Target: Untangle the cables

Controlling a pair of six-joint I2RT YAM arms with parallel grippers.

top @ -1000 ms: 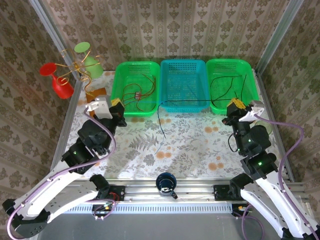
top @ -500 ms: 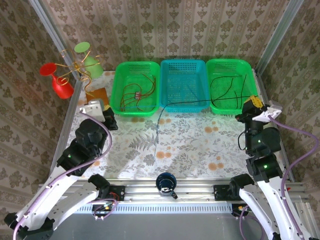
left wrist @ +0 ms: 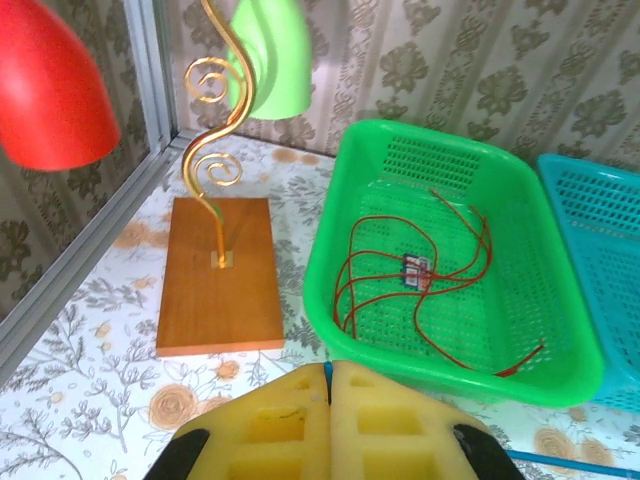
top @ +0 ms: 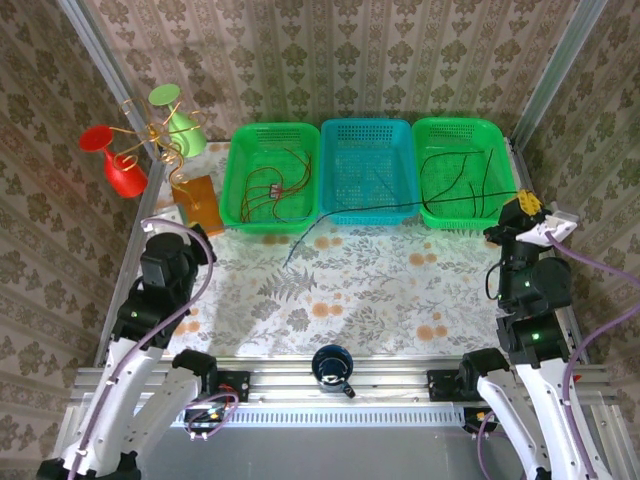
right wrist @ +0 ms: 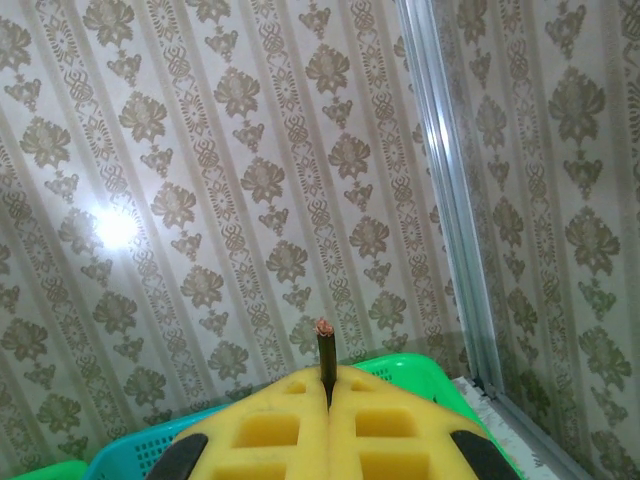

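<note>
Your right gripper (right wrist: 327, 392) is clamped shut on the tip of the dark cable (top: 400, 207). From there the cable lies toward 9 o'clock in the top view, its long axis running 3-to-9 along the front of the blue basket (top: 366, 124); its free end bends down to 7 o'clock onto the table (top: 400, 290). Your left gripper (left wrist: 328, 390) is closed on a thin blue cable (it looks nearer that loose end).
</note>
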